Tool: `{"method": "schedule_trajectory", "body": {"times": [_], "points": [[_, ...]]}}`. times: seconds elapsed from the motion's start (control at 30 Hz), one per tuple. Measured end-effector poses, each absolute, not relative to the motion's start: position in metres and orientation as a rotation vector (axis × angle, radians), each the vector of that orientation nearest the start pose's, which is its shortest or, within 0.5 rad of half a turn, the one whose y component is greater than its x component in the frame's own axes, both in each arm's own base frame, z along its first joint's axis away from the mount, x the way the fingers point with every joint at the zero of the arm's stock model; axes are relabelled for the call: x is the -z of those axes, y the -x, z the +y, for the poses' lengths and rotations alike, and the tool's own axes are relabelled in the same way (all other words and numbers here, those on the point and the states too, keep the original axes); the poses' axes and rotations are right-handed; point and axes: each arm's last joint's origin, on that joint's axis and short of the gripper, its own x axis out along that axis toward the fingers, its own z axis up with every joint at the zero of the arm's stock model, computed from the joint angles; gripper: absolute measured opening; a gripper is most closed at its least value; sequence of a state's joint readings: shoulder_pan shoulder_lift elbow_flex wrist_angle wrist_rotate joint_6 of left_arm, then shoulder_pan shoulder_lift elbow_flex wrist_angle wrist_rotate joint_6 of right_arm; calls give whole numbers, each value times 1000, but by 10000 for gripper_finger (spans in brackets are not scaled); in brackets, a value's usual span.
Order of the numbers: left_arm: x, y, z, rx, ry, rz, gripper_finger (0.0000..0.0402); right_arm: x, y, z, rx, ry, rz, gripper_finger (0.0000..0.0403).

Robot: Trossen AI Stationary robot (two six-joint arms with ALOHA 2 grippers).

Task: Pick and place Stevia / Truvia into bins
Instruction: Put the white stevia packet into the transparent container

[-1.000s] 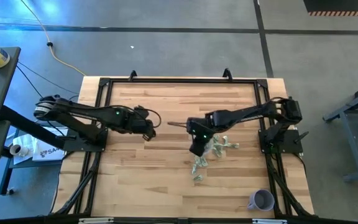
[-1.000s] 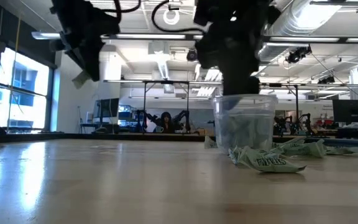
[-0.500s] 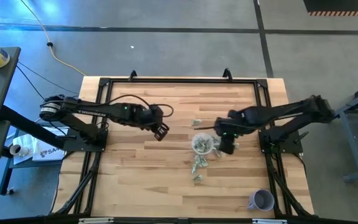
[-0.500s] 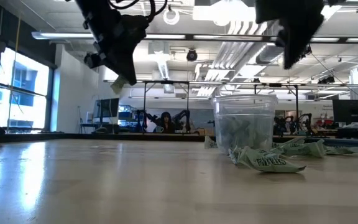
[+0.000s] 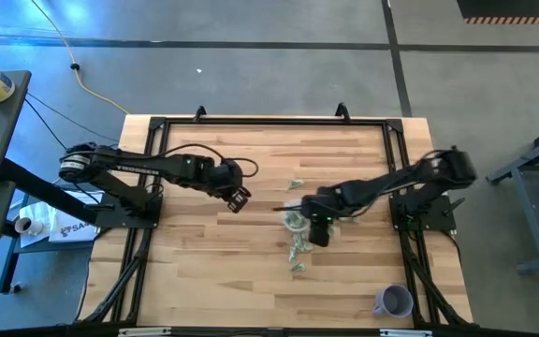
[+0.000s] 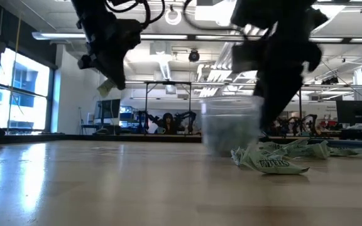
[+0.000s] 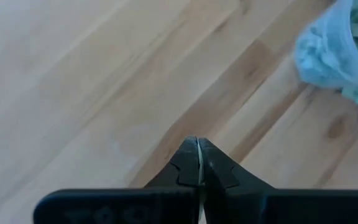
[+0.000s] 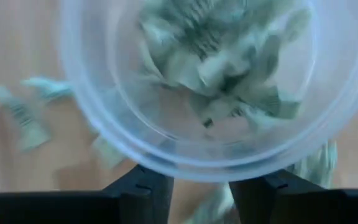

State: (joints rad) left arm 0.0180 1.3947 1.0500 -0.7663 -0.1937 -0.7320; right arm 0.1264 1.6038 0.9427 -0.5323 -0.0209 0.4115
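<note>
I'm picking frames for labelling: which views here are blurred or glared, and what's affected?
Low view: the clear cup and the right arm above it are smeared by motion, while the packet in front stays crisp. Right wrist view: the cup rim and packets inside are soft. Left wrist view: the cup is blurred. High view: blue glare at the top left corner.

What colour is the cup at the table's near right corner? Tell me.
Lavender-purple cup, clearest in the high view.

Bare table [image 5: 204,262] left of clear cup [image 5: 296,220]
</note>
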Motion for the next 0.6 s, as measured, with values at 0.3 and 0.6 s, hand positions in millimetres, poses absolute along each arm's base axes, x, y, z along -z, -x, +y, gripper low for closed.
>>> {"method": "schedule_trajectory", "body": {"times": [0.3,0.6], "points": [[-270,-240,2,-610,521,982,33,-156,-367,-4,170,-259,1156,117],[-289,-253,5,-493,387,774,32,-199,-362,0,172,-166,1250,134]]}}
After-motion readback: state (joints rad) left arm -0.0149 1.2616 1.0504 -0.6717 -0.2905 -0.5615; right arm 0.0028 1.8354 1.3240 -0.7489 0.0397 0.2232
